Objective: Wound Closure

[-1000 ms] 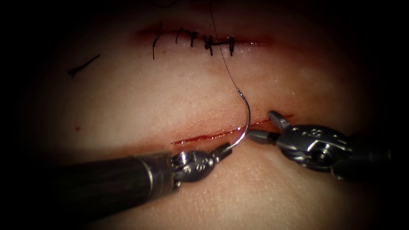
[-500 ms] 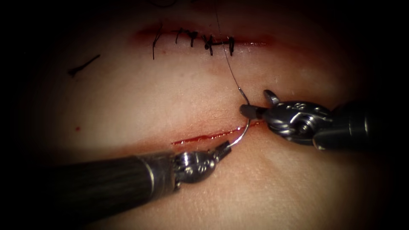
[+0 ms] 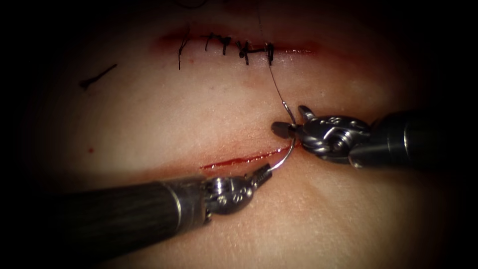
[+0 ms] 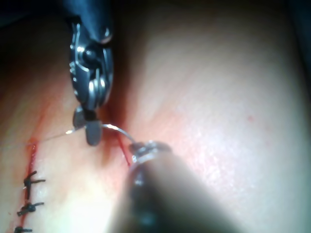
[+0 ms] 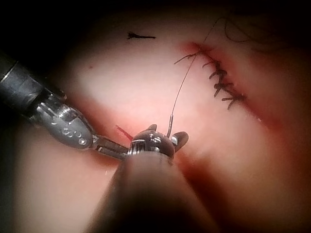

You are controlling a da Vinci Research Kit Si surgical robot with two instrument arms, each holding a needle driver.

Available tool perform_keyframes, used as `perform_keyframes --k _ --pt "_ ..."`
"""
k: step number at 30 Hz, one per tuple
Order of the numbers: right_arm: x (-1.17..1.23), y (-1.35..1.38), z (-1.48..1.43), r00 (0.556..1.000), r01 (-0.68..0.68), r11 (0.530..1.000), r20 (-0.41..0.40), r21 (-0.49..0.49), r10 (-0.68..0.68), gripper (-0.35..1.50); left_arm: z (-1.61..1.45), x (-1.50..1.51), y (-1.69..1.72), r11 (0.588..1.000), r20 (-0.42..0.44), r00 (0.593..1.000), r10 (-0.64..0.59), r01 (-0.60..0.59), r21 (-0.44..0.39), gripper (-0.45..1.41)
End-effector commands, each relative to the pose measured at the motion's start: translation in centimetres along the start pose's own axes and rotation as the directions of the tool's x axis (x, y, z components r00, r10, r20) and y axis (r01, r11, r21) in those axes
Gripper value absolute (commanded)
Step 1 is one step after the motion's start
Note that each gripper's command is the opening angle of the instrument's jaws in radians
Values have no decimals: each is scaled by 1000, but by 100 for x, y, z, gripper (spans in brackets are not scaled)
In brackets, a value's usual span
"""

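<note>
At the lower centre of the endoscope view, the left tool (image 3: 263, 174) is clamped on the needle (image 3: 290, 144) at its lower end, near the tip, just below the cut (image 3: 239, 160). From that grip the needle arcs up and to the right, crosses over the right end of the cut, and curls back to its swaged end higher up. It seems to stand clear of the tissue (image 3: 149, 114), though I cannot be sure where it passes the cut.

At centre right, the right tool (image 3: 291, 121) has its jaws parted and holds nothing. One jaw lies to the left of the needle's upper stretch and the other to its right, so the wire runs between them. The left wrist view gives the same reading, with the parted jaws of the right tool (image 4: 87, 125) straddling the needle (image 4: 119, 130).

The deciding relation is this: the needle's long axis runs roughly bottom to top in the frame, while the right tool's jaws point leftward across it, close to square. The right tool is the nearer one to the swaged end.

The thread (image 3: 271, 79) rises from that end towards the top of the frame, passing over the stitches (image 3: 239, 47) at upper centre. A cut end of thread (image 3: 97, 77) lies at upper left.
</note>
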Motion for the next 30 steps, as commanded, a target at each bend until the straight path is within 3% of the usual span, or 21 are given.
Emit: perform_keyframes --k 1,4,6,8,12,15,21,24,29,30 --pt "-5 -5 10 1000 3 1000 7 2 -3 89 7 1 6 1000 -3 1000 6 -6 3 -45" --pt "-6 -5 11 1000 -2 1000 10 7 2 86 6 1 7 1000 -3 1000 19 -19 8 -45" --pt "-6 -6 10 1000 -1 1000 14 14 0 76 6 2 7 1000 -2 1000 29 -28 11 -45" --pt "-6 -7 9 1000 -1 1000 13 19 1 54 6 1 7 1000 -1 1000 26 -26 16 -45" --pt "-6 -8 9 1000 -1 1000 15 19 1 49 6 2 6 999 0 999 36 -36 18 -45" --pt "-8 -7 9 1000 -1 1000 15 18 0 24 6 2 6 999 1 999 35 -35 19 -45" --pt "-8 -7 8 1000 -1 1000 16 15 0 -8 6 1 6 999 -3 999 40 -40 18 -45" --pt "-9 -6 7 1000 1 1000 19 17 -1 -35 6 1 6 999 -4 999 48 -48 23 -45" --pt "-10 -4 3 1000 -8 1000 4 10 8 -35 6 2 6 998 -8 999 50 -50 26 -45" --pt "-10 -3 3 1000 -4 1000 -1 9 4 -35 6 2 5 999 -13 999 47 -46 28 -32"
